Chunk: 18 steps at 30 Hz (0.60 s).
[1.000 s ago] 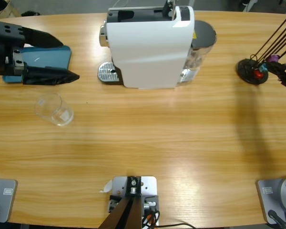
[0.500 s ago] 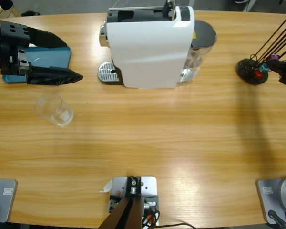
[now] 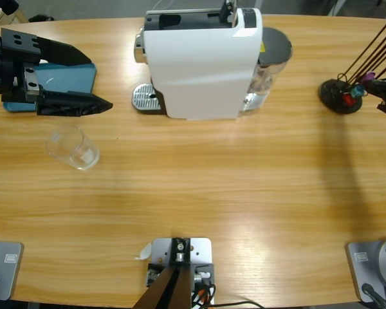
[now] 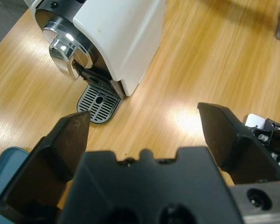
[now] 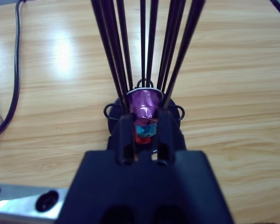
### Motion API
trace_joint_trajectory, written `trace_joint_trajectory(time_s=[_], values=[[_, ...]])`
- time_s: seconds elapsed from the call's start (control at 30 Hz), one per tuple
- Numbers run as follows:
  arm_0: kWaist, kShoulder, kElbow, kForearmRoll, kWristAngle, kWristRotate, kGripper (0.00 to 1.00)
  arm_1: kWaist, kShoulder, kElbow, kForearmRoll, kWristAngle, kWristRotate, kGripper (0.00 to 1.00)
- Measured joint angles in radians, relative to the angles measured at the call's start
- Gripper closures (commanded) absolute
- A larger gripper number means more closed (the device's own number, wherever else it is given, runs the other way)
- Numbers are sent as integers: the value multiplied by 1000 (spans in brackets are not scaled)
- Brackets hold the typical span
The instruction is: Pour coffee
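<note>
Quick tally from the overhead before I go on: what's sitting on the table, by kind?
Coffee machine: 1
Clear glass tumbler: 1
Blue tray: 1
Black capsule rack: 1
Capsules I can make out in the rack: 3 (purple, blue, red)
Total: 7

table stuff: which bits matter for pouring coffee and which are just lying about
For the job:
coffee machine
drip tray
glass tumbler, empty, standing apart from the machine
capsule rack with the purple capsule
left gripper, open
right gripper, at the rack

Lying about:
blue tray
white scrap near the front edge
</note>
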Motion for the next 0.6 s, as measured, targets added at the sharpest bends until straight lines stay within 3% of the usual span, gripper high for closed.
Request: trace_joint_trajectory(time_s=[0.6], values=[[-4,0,36,0,0,-10,0,0,-16,-3,8,0,-9,984]])
